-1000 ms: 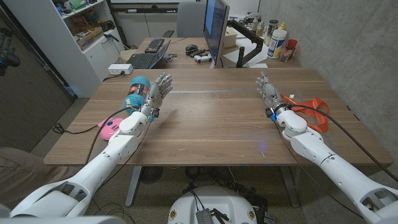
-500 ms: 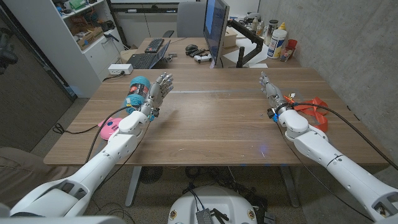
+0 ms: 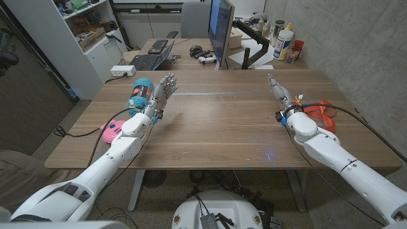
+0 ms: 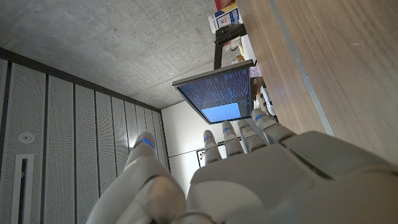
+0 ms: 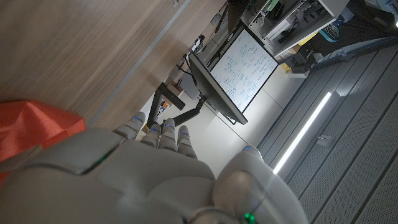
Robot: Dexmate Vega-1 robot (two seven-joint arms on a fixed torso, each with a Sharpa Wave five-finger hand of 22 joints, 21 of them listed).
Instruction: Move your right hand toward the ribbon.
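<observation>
An orange ribbon [image 3: 321,112] lies on the wooden table [image 3: 216,124] near its right edge, partly hidden behind my right forearm. My right hand [image 3: 283,97] stands just left of it, fingers stretched out and apart, holding nothing. In the right wrist view the ribbon [image 5: 34,127] shows as an orange patch beside the palm of my right hand [image 5: 143,168]. My left hand [image 3: 161,92] stands on the left side of the table, fingers apart and holding nothing; its palm [image 4: 249,174] is seen in the left wrist view.
A blue yarn ball [image 3: 140,93] sits just left of my left hand, and a pink round object [image 3: 113,131] lies near the table's left edge. A monitor [image 3: 220,32], keyboard and bottles stand on the desk behind. A black cable runs over the table's right side.
My right hand has shifted to the right, closer to the ribbon, and now covers more of it. The left arm has stayed still.
</observation>
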